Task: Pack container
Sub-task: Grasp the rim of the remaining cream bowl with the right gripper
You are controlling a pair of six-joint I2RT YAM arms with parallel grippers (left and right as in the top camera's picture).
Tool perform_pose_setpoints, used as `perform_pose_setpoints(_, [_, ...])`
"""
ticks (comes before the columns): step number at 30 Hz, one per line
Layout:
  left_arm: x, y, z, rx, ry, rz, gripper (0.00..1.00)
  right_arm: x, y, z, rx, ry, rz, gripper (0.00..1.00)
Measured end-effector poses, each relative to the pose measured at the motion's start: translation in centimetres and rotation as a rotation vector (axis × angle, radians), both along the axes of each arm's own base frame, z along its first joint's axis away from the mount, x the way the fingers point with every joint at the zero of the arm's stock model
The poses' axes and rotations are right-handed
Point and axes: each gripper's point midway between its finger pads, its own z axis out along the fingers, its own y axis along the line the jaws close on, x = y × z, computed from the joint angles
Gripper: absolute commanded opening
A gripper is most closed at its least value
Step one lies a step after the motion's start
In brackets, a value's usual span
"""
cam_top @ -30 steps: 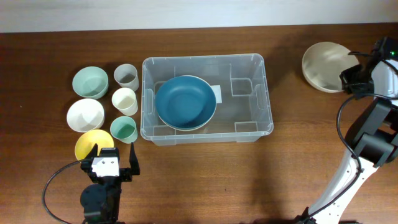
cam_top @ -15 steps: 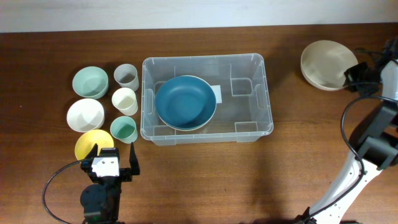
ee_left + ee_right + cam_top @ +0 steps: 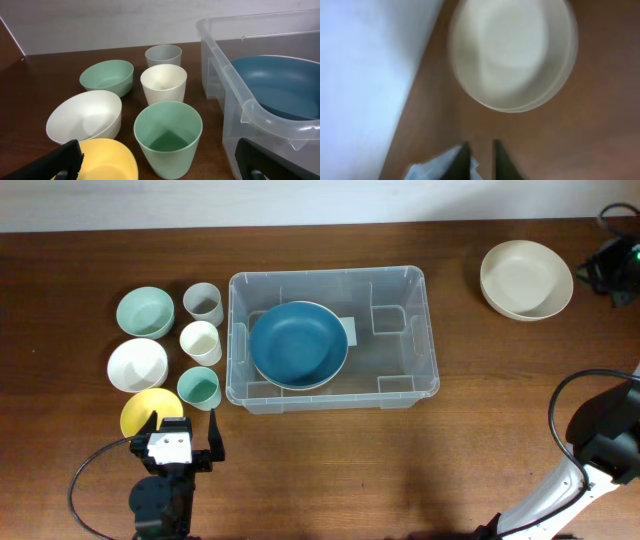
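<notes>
The clear container (image 3: 400, 330) stands mid-table and holds a dark blue bowl (image 3: 298, 344); both show in the left wrist view, the container (image 3: 260, 115) at right with the blue bowl (image 3: 280, 85) inside. A beige bowl (image 3: 526, 279) sits on the table at the far right and fills the blurred right wrist view (image 3: 512, 52). My right gripper (image 3: 610, 265) is at the frame's right edge, just right of that bowl; its fingers (image 3: 480, 152) are nearly together and hold nothing. My left gripper (image 3: 185, 442) is open and empty at the front left, in front of the green cup.
Left of the container stand a grey cup (image 3: 203, 303), a cream cup (image 3: 201, 342) and a green cup (image 3: 199, 388), with a green bowl (image 3: 144, 311), a white bowl (image 3: 137, 364) and a yellow bowl (image 3: 150, 412). The wall runs behind the table.
My right arm has drawn back to the right, off the beige bowl's right rim and toward the frame's edge. The bowl now shows whole. The left arm has not moved.
</notes>
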Motion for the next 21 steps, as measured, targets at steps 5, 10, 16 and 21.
perform_pose_setpoints(5, [0.0,0.0,0.0,0.0,0.0,0.0,0.99,-1.6,-1.8,-3.2,-0.103,0.149,-0.054,0.68])
perform_pose_setpoints(10, [0.0,0.0,0.0,0.0,0.0,0.0,0.99,-1.6,-2.7,-6.8,-0.139,0.227,-0.06,0.77])
perform_pose_setpoints(16, [0.0,0.0,0.0,0.0,0.0,0.0,1.0,-1.3,-3.4,-11.0,-0.133,0.289,-0.058,0.77])
perform_pose_setpoints(21, [0.0,0.0,0.0,0.0,0.0,0.0,1.0,-0.8,-3.8,-13.4,-0.131,0.309,-0.053,0.77])
